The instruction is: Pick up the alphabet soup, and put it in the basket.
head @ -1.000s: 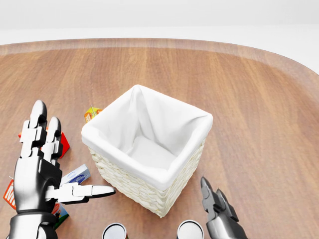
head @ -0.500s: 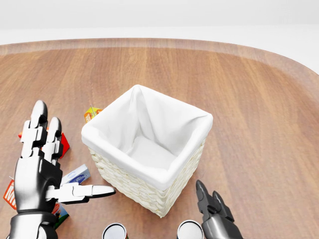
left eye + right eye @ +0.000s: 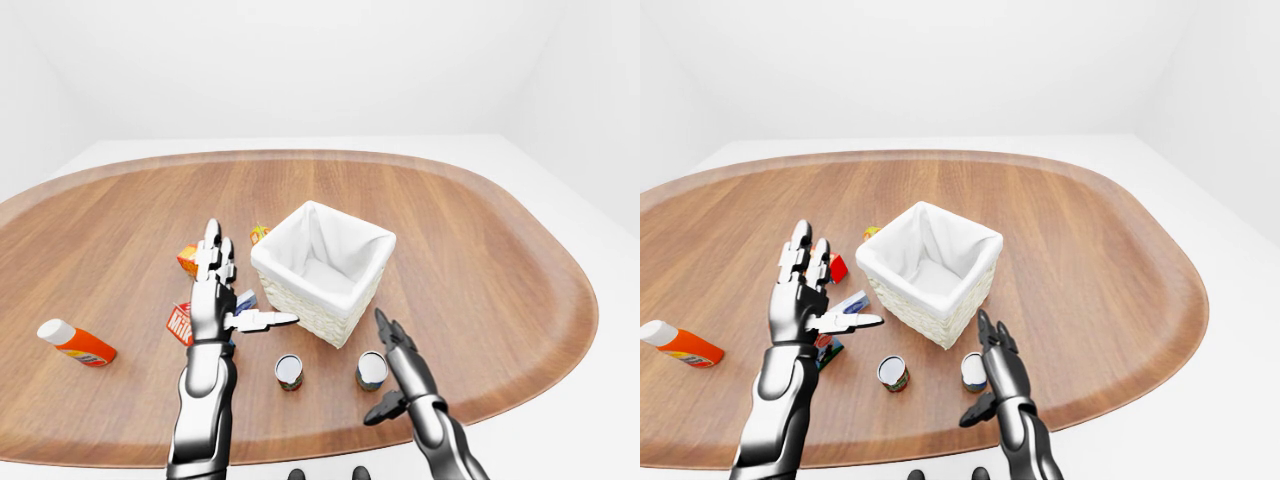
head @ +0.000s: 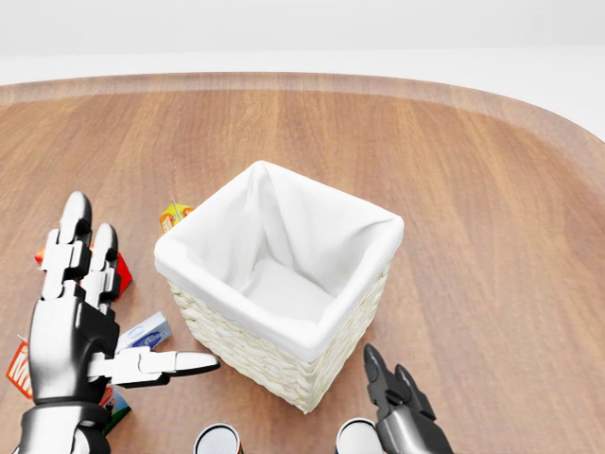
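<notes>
Right hand (image 3: 398, 352) is hovering spread, fingers extended, just beside the right-hand small steel-topped can (image 3: 371, 370), not gripping. I can't tell which of the two cans (image 3: 289, 372) is the alphabet soup. Left hand (image 3: 214, 297) is hanging spread left of the white cloth-lined wicker basket (image 3: 322, 272) on the oval wooden desk (image 3: 480, 250).
</notes>
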Robot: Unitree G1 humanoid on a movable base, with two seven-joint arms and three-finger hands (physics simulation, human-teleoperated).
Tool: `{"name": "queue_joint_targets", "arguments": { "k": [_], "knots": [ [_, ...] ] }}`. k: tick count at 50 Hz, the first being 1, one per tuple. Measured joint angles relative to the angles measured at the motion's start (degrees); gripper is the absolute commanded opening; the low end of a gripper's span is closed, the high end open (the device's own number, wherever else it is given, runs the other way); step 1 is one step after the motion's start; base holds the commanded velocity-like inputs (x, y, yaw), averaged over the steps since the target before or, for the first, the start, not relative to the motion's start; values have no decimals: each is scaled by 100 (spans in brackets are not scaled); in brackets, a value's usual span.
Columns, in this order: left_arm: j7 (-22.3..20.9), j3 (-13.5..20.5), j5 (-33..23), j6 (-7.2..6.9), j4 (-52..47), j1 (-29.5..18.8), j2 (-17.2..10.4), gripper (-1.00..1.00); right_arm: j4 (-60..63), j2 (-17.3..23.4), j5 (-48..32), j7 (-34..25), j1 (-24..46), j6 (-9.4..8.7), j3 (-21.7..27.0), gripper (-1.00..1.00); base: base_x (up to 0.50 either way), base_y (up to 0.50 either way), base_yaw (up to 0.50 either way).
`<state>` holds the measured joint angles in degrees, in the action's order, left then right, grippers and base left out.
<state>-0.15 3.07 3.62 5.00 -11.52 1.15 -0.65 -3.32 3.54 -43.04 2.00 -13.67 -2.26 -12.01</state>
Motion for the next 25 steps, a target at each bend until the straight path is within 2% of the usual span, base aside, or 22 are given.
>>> {"name": "queue_joint_targets", "arguments": {
  "k": [25],
  "knots": [
    [8,4,2,0,1,1,-1,100,-436,-60,23,-94,236,-88,55,100,0,0,0]
  ]
}}
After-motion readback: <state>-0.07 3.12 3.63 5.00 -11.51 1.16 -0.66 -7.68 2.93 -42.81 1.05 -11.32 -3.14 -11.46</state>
